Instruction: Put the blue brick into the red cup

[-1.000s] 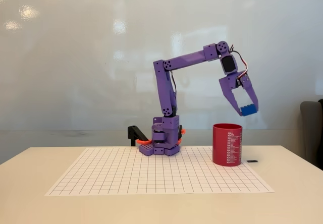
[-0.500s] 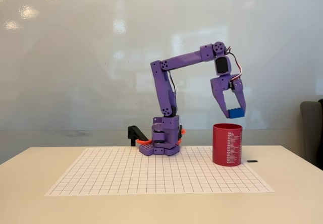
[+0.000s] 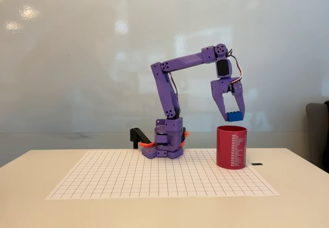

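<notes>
Since a second ago the hand (image 3: 234, 116) has swung leftward in the fixed view and dropped a little, carrying the brick (image 3: 235, 117) from out past the cup's right side to a spot above its mouth. It is clamped on the brick, which sits pinched at the very tips of the two purple fingers, at 6 o'clock from the wrist. The fingers angle down and slightly rightward, and the brick fills the gap between them.

Seen side-on, the brick is a small, bright blue rectangular block, far shorter than the cup; its studs can just be made out along its top edge. It hangs in the air, apart from everything but the fingers.

From the brick, the cup (image 3: 231, 147) stands at 6 o'clock, with a clear gap of air between the brick's underside and the rim. It is a dark red, straight-sided cylinder with a vertical strip of small white print down its right side, upright on the right part of a white gridded mat (image 3: 128, 179) that lies on the pale surface (image 3: 31, 197). From the cup, the arm's base (image 3: 167, 143) sits at 9 o'clock, near the mat's far edge.
</notes>
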Controlling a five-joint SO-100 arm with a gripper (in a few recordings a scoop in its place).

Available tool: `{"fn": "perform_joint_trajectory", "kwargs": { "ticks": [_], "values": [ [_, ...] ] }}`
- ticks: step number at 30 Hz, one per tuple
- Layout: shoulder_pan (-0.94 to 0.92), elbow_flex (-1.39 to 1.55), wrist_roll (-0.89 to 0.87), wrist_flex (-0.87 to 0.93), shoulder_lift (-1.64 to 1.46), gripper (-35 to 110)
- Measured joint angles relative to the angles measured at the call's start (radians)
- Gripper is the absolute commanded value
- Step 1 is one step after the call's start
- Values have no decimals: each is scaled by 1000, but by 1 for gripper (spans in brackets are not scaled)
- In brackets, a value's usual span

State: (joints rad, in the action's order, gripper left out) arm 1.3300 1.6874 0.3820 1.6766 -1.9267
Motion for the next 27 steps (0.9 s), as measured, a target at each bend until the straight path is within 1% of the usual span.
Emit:
{"fn": "perform_joint_trajectory", "kwargs": {
  "ticks": [3, 12, 14, 15, 17, 27],
  "values": [
    [28, 14, 57, 18, 0, 40],
    [15, 14, 26, -69, 0, 39],
    [9, 14, 28, -89, 0, 3],
    [3, 14, 52, -98, 0, 0],
    [-5, 14, 69, -103, 0, -1],
    [-37, 14, 25, -178, -3, -1]
  ]
}}
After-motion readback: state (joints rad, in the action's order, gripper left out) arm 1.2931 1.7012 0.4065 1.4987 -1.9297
